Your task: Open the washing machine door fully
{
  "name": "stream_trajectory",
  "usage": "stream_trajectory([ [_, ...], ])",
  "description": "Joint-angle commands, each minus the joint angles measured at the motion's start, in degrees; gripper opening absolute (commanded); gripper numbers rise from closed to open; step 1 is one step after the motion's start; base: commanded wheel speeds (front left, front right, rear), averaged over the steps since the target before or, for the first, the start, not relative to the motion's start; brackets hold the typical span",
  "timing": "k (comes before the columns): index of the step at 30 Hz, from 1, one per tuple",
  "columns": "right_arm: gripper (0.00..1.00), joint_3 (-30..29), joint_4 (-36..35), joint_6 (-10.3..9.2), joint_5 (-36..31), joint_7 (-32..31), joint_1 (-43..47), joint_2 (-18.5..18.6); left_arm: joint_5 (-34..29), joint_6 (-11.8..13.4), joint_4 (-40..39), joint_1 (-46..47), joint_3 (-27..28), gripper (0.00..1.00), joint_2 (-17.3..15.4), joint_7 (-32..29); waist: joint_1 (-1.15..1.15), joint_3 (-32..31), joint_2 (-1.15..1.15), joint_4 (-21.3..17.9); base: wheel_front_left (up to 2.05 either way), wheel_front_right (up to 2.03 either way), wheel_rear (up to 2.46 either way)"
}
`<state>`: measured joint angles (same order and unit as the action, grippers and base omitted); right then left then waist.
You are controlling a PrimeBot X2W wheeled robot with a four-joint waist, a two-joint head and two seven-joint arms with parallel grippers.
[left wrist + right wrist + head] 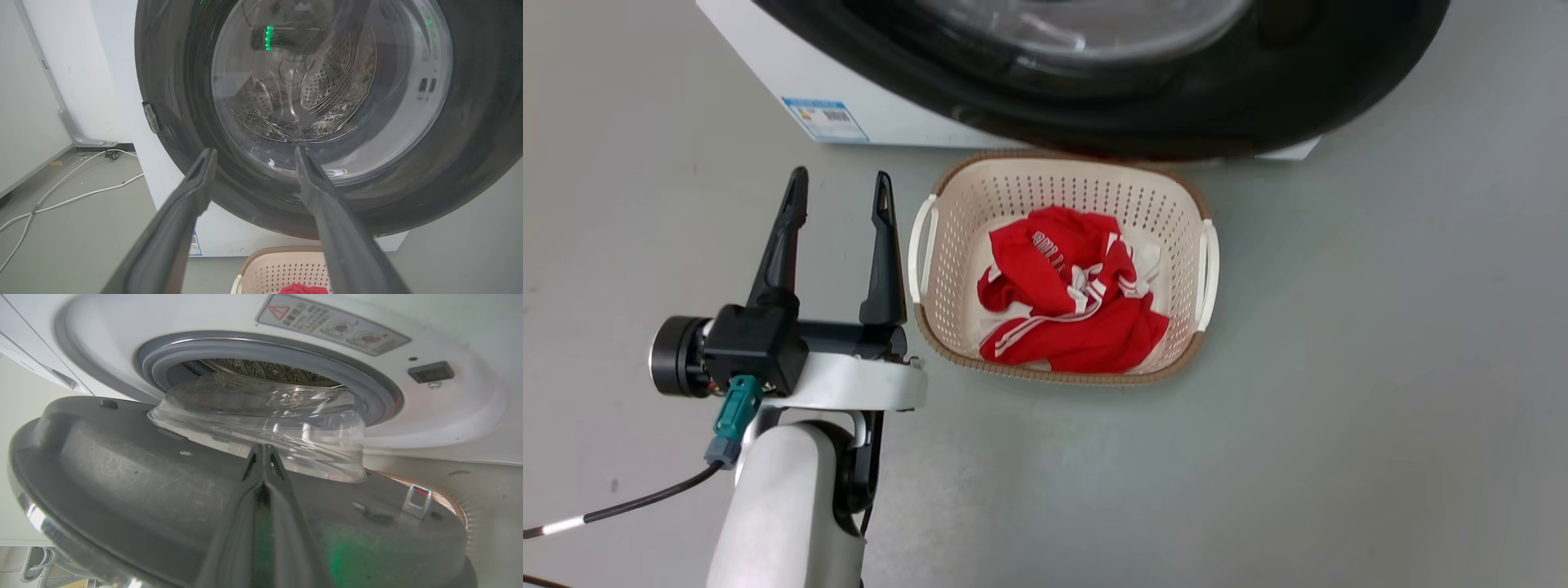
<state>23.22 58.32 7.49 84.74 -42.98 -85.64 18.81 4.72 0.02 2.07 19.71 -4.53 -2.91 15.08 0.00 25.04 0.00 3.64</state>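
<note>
Step in hand, as judged: mid-swing of the washing machine door (122, 465), already off its catch but well short of fully open. Located at the front of the washing machine (449, 416), standing at an angle to the white front, with the gasket (253, 349) and the perforated drum (261, 369) exposed behind it; in the head view, overhanging the far rim of a laundry basket (1013, 196) holding a red garment (1062, 302). Right gripper (263, 451) with fingers pressed together, clamped on nothing, laid along the door's inner side with tips at the foot of the glass bowl (265, 412); actual contact with the door not confirmable. Left gripper (840, 186) with fingers spread apart, empty, hanging just beside the basket and aimed at the door's outer face, clear of it. Next move, as estimated: push outward from the inner side, following the arc of the swing rather than a straight line, and keeping the tips off the bowl to avoid sliding on curved glass. Appearance of door: large round disc, glossy black outside, duller scuffed grey inside; clear bulging window at centre; latch hook (416, 496) near the free edge, matching dark slot (431, 371) on the machine front. Risk noted: lower edge passing close above the basket.
</note>
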Motion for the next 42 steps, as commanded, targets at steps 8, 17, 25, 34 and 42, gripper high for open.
stream_trajectory([
  [8,0.00,1.0,-5.4,0.01,2.1,-6.3,10.2,-1.3,-0.2,-0.1,1.7,-3.9,0.2,1.00,0.0,0.1,0.00,-7.6,0.00,-1.0,0.00,0.00,0.00],
  [17,0.00,1.8,-11.8,0.01,4.9,-10.3,20.1,-4.1,-0.6,-0.9,3.2,-7.8,0.2,1.00,0.0,0.1,0.00,-13.6,0.00,-1.9,0.00,0.00,0.00],
  [25,0.00,2.7,-17.9,0.01,6.5,-11.5,27.0,-6.7,-0.5,-1.3,3.8,-9.7,-0.3,1.00,0.0,0.1,0.00,-16.5,0.00,-1.6,0.00,0.00,0.00],
  [34,0.00,5.1,-25.1,0.01,7.0,-11.4,33.1,-9.8,-0.1,-0.7,4.2,-11.5,-1.4,1.00,0.0,0.1,0.00,-18.3,0.00,-1.5,0.00,0.00,0.00],
  [42,0.00,7.1,-30.4,0.00,7.5,-10.8,38.1,-11.4,0.4,-0.5,4.8,-11.8,-1.6,1.00,0.0,0.1,0.00,-19.4,0.00,-1.6,0.00,0.00,0.00],
])
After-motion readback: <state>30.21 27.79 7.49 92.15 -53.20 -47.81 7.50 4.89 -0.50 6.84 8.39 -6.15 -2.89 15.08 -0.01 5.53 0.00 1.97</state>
